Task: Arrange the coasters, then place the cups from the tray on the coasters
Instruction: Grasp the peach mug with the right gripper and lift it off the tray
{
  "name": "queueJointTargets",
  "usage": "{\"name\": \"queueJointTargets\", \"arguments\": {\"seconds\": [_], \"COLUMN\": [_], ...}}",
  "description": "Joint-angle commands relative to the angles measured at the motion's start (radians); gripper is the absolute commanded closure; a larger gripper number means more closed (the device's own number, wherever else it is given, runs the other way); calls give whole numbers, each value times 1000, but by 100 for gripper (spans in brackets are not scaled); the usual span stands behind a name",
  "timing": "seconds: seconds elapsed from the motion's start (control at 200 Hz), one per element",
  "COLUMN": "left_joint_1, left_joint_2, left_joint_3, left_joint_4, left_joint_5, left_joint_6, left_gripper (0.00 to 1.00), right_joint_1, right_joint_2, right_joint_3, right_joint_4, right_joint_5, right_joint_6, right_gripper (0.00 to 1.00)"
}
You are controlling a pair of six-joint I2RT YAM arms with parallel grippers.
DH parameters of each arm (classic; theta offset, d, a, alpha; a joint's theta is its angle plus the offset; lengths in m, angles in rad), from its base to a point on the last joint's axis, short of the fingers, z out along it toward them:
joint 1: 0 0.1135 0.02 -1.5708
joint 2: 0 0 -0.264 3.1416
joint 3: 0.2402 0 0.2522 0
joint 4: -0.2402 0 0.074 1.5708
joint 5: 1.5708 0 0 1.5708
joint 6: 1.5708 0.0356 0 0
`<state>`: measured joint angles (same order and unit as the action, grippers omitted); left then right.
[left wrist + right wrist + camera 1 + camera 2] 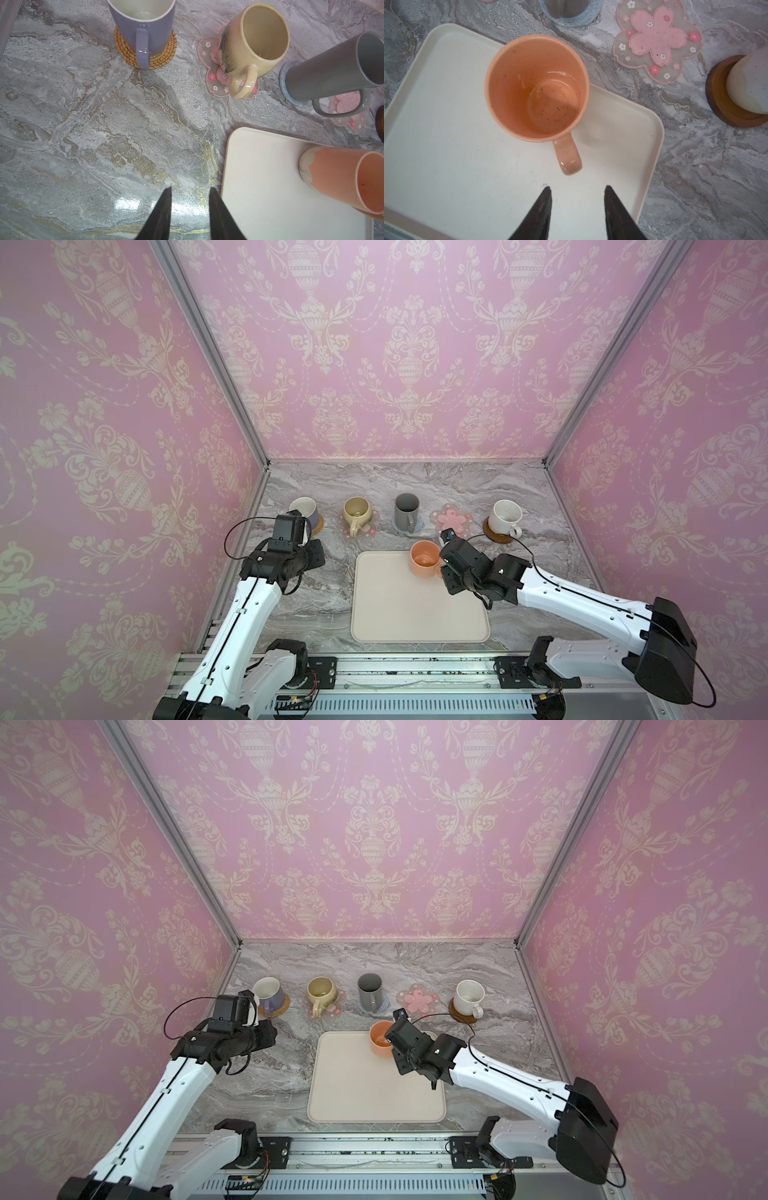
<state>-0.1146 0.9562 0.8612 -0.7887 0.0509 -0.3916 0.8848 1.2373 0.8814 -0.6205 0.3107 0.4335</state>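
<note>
The right gripper (577, 188) is hovering over the tray (446, 145) with its jaws apart and nothing between them. It is facing the handle (569, 158) of the peach-orange mug (537, 87), which is standing upright at the tray's far edge. To do the pickup well, I judge the jaws should be closing squarely across the handle. They should then be lifting straight up so the base is clearing the tray's low rim before heading to the free pink flower coaster (656, 39), which is lying between the dark grey mug (324, 72) and the speckled white mug (747, 87). The left gripper (190, 189) is hanging over bare marble, jaws slightly apart, holding nothing. The peach-orange mug is showing only specks and a faint stain inside; the lavender mug (143, 27) and beige-yellow mug (255, 41) are looking empty; the tray is carrying nothing else
</note>
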Motion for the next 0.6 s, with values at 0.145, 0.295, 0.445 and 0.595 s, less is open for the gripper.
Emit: {"name": "queueJointTargets", "arguments": {"seconds": [0.145, 0.295, 0.445, 0.595], "left_joint_1": [-30, -40, -42, -43], "left_joint_2": [-6, -14, -13, -4], "left_joint_3": [2, 0, -1, -4], "left_joint_4": [-36, -43, -50, -47], "left_joint_5": [2, -8, -16, -17], "left_joint_6": [-34, -38, -35, -36], "left_gripper": [66, 66, 66, 65], "right_joint_1": [-27, -29, -46, -72], "right_joint_2": [9, 60, 99, 132], "right_joint_3": [-3, 13, 32, 54], "right_joint_4": [-6, 11, 41, 60], "right_joint_5": [-93, -94, -110, -126], "right_joint_6": [-103, -123, -161, -179], "right_gripper": [53, 53, 53, 53]}}
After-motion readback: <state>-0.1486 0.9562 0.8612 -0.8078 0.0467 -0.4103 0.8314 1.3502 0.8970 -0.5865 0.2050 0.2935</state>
